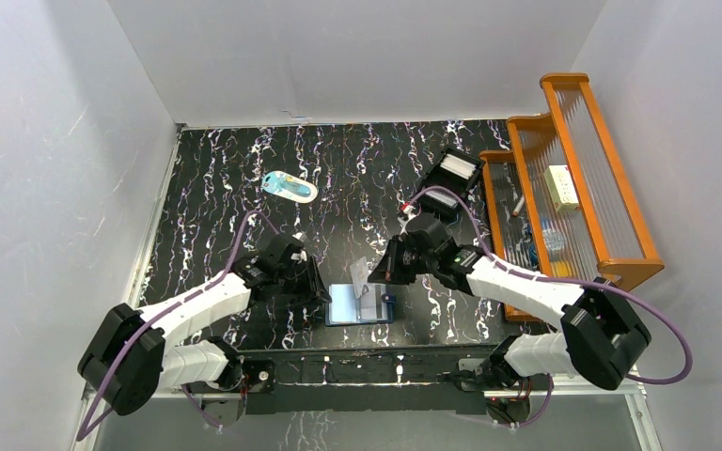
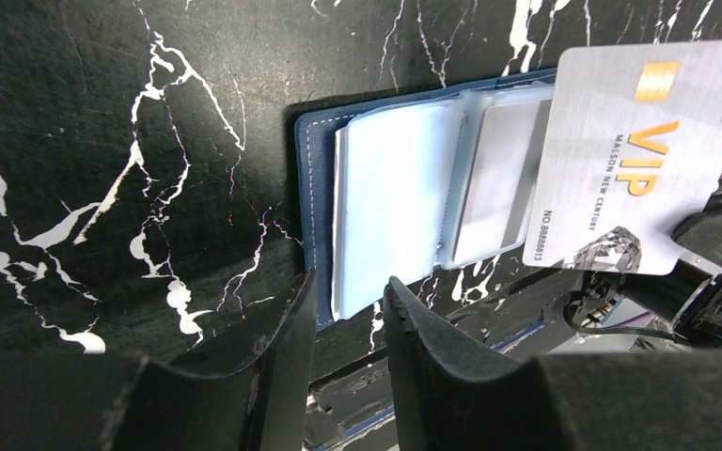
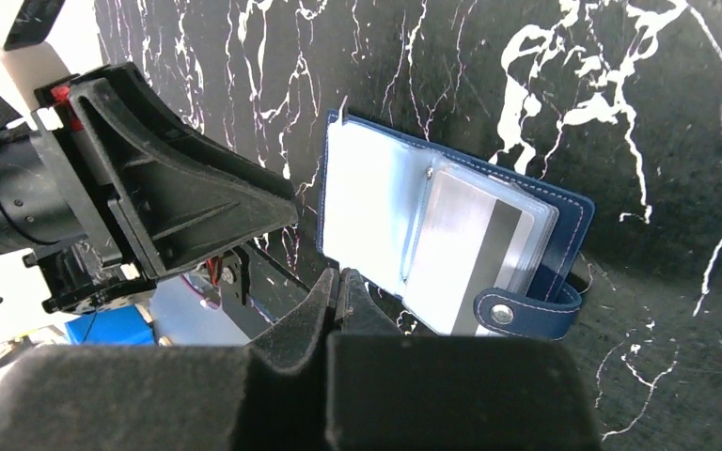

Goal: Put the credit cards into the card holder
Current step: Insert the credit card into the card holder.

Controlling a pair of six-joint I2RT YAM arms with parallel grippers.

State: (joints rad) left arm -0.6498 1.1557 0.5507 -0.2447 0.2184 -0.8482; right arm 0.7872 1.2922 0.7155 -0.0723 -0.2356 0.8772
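The navy-blue card holder (image 1: 362,304) lies open near the table's front edge, its pale-blue clear pockets facing up (image 2: 395,202). One pocket holds a card with a dark stripe (image 3: 475,246). The snap tab (image 3: 526,312) hangs at its right side. My right gripper (image 1: 383,274) is shut on a silver-white VIP credit card (image 2: 630,160) and holds it tilted just above the holder's right half. My left gripper (image 2: 350,305) is open, with its fingertips over the holder's left front corner and nothing between them. In the right wrist view the jaws (image 3: 340,285) are pressed together on the card's edge.
A pale-blue-and-white oval item (image 1: 290,186) lies at the back left. Two small black box trays (image 1: 456,169) with white cards stand at the back right. An orange wire rack (image 1: 564,178) lines the right edge. White walls enclose the table.
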